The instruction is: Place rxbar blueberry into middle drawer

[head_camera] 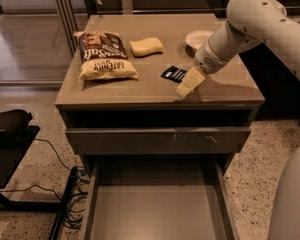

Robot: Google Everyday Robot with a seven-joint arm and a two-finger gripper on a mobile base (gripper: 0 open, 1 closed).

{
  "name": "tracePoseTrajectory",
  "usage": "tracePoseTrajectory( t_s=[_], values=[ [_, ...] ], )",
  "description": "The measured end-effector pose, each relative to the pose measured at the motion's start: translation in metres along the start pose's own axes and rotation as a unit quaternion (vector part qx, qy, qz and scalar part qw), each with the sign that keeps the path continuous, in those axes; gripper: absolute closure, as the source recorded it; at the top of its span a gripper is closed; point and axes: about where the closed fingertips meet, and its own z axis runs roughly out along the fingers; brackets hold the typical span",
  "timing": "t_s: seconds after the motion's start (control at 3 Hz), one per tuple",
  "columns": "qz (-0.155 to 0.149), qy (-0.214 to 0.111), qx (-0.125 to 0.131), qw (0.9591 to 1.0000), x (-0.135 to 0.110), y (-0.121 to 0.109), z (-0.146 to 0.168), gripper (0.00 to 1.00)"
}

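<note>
A: Running left to right along the flat tan cabinet top (230,86). What is sitting there?

B: A big brown-and-cream chip bag (104,54) is lying at the left. A pale yellow sponge block (146,47) is resting just right of it. Next, the rxbar blueberry (173,74), a small flat navy-black wrapper with white text, is lying flat on the top toward the front edge.

A: And the gripper?

B: The cream-coloured gripper (189,82) is hanging just beside the bar's right side, pointing down at the front edge. It is not carrying the bar. Wide or narrow, I cannot tell. A round white dish (199,38) is sitting behind it.

A: Below?

B: A closed drawer front with pale scuffs (160,140) is facing out. Under it the wide, shallow grey-brown middle drawer (157,214) is standing pulled out, and the bar is not lying in it.

A: Progress?

B: I am judging it early. The drawer is waiting open, but the grasp, lift, carry and release are all remaining.
</note>
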Motion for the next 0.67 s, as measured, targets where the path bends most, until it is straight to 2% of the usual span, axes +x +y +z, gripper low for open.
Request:
tracePoseTrajectory(
  t_s=[0.33,0.67],
  values=[
    [0.000,0.000,0.000,1.0000,0.0000,0.0000,0.0000,0.18],
    [0.000,0.000,0.000,1.0000,0.0000,0.0000,0.0001,0.42]
  ],
)
